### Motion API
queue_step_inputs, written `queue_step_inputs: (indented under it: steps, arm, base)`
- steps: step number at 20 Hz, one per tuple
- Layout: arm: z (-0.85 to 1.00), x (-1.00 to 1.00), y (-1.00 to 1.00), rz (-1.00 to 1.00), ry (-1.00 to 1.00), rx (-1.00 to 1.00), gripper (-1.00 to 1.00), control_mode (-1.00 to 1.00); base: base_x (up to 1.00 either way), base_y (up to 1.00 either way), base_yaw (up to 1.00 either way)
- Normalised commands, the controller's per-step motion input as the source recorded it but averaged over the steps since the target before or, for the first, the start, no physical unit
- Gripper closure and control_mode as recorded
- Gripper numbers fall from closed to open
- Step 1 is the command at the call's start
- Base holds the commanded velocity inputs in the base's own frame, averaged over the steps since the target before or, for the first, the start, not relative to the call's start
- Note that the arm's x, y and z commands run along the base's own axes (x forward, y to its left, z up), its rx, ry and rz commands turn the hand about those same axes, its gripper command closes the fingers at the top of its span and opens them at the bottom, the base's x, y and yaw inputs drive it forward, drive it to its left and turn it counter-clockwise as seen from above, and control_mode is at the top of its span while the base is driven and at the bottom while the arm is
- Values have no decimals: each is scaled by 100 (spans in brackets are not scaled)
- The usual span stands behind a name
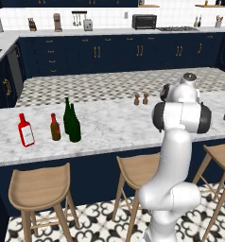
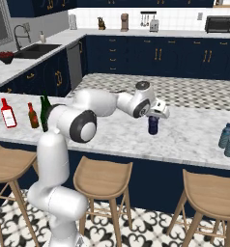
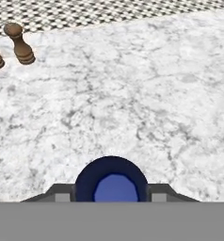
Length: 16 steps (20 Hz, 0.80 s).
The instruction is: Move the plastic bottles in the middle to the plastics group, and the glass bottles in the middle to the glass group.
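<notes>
The pincer (image 2: 153, 117) hung over the middle of the white marble table (image 2: 194, 135), its two dark fingers set about halfway apart on either side of the small dark navy-blue plastic bottle (image 2: 153, 125). In the hand view that bottle's (image 3: 111, 181) rounded top sat squarely between the fingertips (image 3: 62, 196), which stood close against its sides. It looked gripped, though whether the bottle rested on the marble or hung just above it could not be told.

Far to the left, the two tall dark green glass bottles (image 1: 72, 122) stood side by side, just right of the small brown bottle with a red cap (image 1: 55, 127) and near the red flat-sided bottle with a white label (image 1: 25, 130). By my reading, that put the glass bottles with the glass group already, so that half of the sorting appeared done.

What remained was the navy-blue bottle. The pale blue-grey plastic bottles (image 2: 228, 138) stood near the right end of the table, well apart from the pincer, with open marble between. The navy bottle needed to be carried rightwards and set down beside them, then released. So the task seemed well past its middle, with one carry and one placement left.

Two small brown wooden shakers (image 3: 12, 44) stood on the far side of the table, away from that path.
</notes>
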Motion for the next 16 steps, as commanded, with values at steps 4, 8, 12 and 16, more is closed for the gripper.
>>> queue_step_inputs:
  steps: [4, 8, 12, 16]
  arm:
    - [26, -19, -83, -22, 12, 0, 100, -100]
    - [7, -20, -70, -21, 13, 0, 100, -100]
    - [-9, -37, -74, -18, 4, 2, 100, -100]
    - [-16, -39, -41, -10, -5, 3, 100, -100]
  base:
    - [0, 0, 0]
    - [0, 0, 0]
    - [0, 0, 0]
    - [0, 0, 0]
